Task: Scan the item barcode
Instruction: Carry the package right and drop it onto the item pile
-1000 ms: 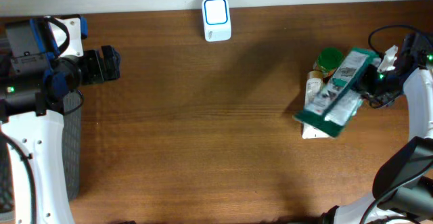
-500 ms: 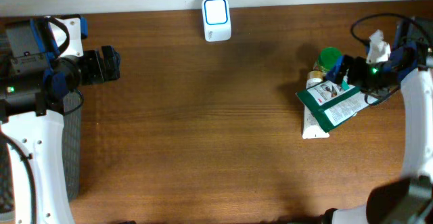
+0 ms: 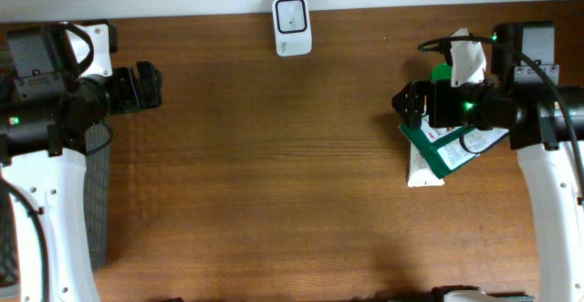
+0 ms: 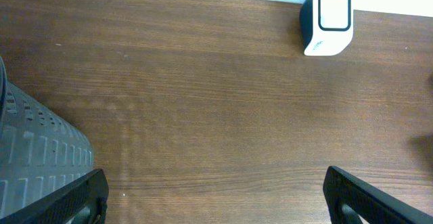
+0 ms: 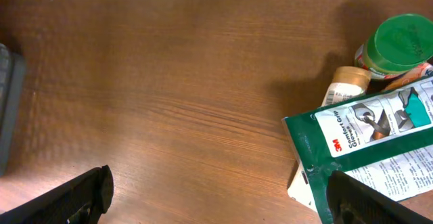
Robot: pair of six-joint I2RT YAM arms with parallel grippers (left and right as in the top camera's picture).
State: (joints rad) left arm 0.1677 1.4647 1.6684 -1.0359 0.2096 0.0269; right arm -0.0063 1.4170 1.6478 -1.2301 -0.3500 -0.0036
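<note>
The right end effector [image 3: 412, 107] hovers wide open and empty by the glove packet [image 5: 372, 149] (likely the item to scan), which lies on top of a white tube, crowded by a green-lidded jar [image 5: 396, 45]. The scanner [image 3: 291, 26] stands well apart, with the path to it unobstructed. The left end effector [image 3: 146, 86] hangs open, empty.

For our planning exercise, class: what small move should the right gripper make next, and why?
Probably keep the open right gripper up and move it away from the green glove pack it has just put down. It hangs empty by the pack, which lies on top of a white tube, while the scanner stands far off with nothing before it.
</note>
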